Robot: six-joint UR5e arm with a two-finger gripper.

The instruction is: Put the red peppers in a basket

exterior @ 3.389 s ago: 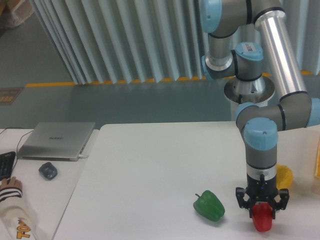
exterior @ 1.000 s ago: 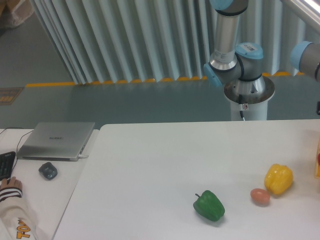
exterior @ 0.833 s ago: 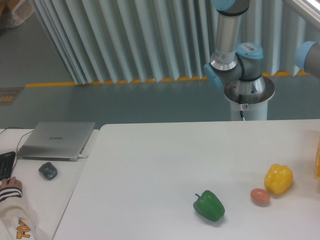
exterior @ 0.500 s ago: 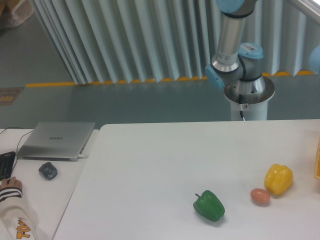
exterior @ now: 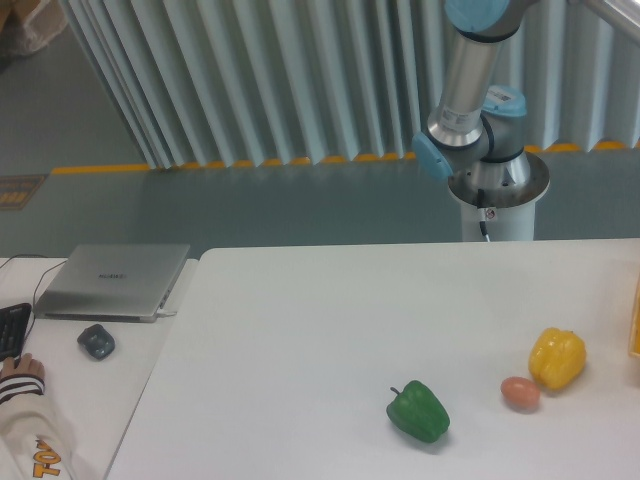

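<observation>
From the one fixed camera, the white desk [exterior: 330, 330] carries a glossy green bell pepper [exterior: 418, 411] near the front edge, a small orange-brown egg-shaped ball [exterior: 520, 393] to its right, and a yellow bell pepper [exterior: 557, 358] touching or just beside that ball. At the far right edge a thin yellow-orange strip of straight-sided basket [exterior: 635, 325] shows; the rest of it lies outside the picture.

The glossy red bell pepper is nowhere on the visible desk. It is either in the basket or carried off-frame, and I cannot tell which. The tool is out of view too, so there is no saying whether it is wide, narrow or holding anything. Only the silver and pale-blue arm [exterior: 470, 75] on its round pedestal [exterior: 497, 185] shows, rising out of the top of the picture.

On the left side lie a closed silver laptop [exterior: 112, 281], a dark grey mouse [exterior: 96, 341], the corner of a black keyboard [exterior: 10, 330], and a person's hand [exterior: 20, 375] in a white sleeve.

If the pepper is not yet released, I would judge the step is done well by bringing it low over the middle of the basket, clear of its walls, before letting go, so the round fruit neither bounces out nor catches the rim.
</observation>
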